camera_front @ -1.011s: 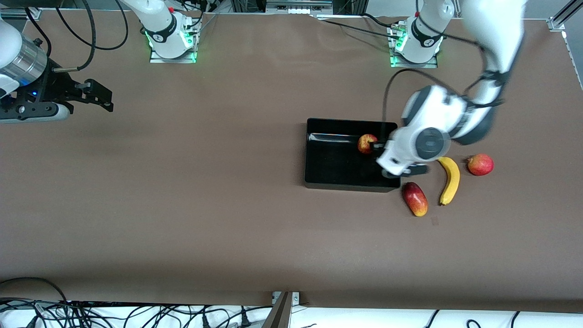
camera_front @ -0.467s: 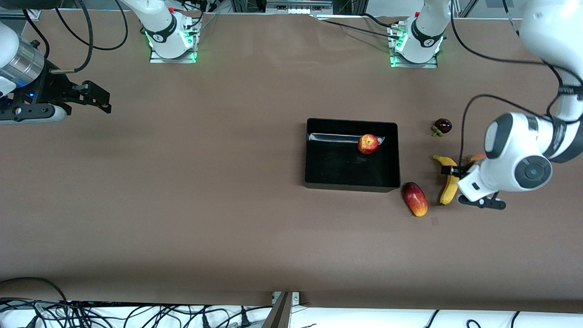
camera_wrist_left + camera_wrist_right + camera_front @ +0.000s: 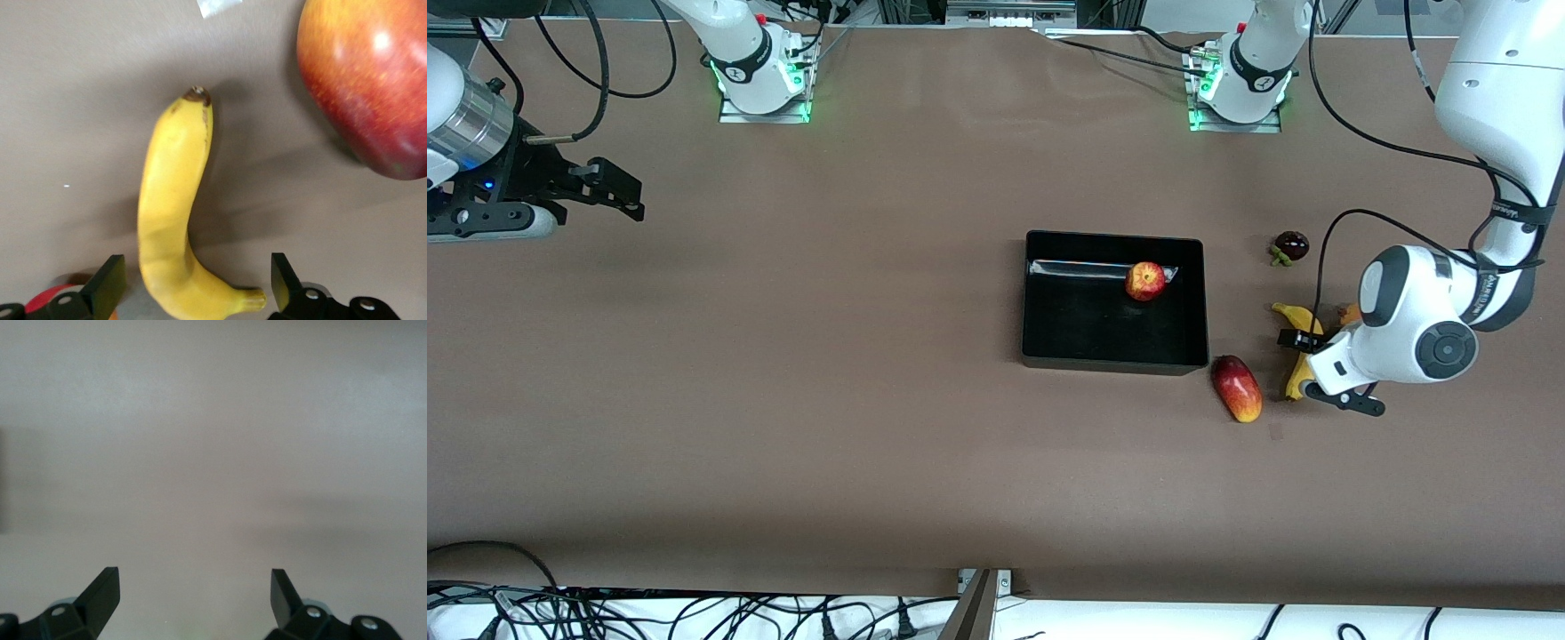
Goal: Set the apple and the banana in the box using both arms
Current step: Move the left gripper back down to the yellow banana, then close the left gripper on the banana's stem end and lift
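Note:
The red apple (image 3: 1144, 281) lies inside the black box (image 3: 1085, 329), close to the wall toward the robots' bases. The yellow banana (image 3: 1295, 315) lies on the table beside the box, toward the left arm's end. My left gripper (image 3: 1303, 363) is down over its middle and hides part of it. In the left wrist view the banana (image 3: 170, 200) runs between the spread fingers (image 3: 110, 283) of the left gripper (image 3: 197, 280), which stands open with gaps on both sides. My right gripper (image 3: 618, 191) waits open at the right arm's end; in its wrist view the right gripper (image 3: 193, 593) has only bare table before it.
An oblong red-and-yellow fruit (image 3: 1236, 388) lies by the box's corner nearest the front camera, beside the banana, and shows in the left wrist view as a large red fruit (image 3: 373, 87). A small dark fruit (image 3: 1290, 245) sits farther from the camera. An orange-red fruit (image 3: 1349, 313) peeks out by the left wrist.
My left gripper has left the apple in the box, swung over to the banana and come down around it. The right arm has barely moved.

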{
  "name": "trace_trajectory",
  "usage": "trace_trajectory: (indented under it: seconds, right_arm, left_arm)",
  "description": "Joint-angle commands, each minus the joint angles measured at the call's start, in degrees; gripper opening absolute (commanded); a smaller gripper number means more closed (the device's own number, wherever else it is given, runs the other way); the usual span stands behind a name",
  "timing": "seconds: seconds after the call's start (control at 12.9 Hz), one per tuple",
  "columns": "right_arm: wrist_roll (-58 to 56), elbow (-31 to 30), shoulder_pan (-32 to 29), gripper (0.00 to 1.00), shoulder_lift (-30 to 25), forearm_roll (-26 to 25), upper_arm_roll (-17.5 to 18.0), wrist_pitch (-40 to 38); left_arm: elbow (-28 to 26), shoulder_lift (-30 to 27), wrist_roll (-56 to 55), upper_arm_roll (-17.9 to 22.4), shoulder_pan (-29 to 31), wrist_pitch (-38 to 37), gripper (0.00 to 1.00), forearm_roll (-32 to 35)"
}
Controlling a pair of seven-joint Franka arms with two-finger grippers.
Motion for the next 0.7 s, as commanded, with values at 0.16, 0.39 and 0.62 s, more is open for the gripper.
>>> trace_trajectory:
  seconds: [0.16,0.39,0.62]
  right_arm:
    - [0.27,1.08,-0.66,1.00,0.38,-0.64,0.80,-0.17]
    - [0.27,1.08,-0.66,1.00,0.38,-0.55,0.80,-0.17]
    - [0.27,1.08,-0.66,1.00,0.38,-0.55,0.80,-0.17]
  left_arm:
    - [-4.94,-1.48,1.62,-0.29,2.05,6.86,0.86,5.04]
    - [-5.11,-1.48,1.53,-0.38,2.23,6.94,0.54,7.53]
    - [-5.64,-1.39,1.62,-0.38,2.05,6.94,0.02,7.80]
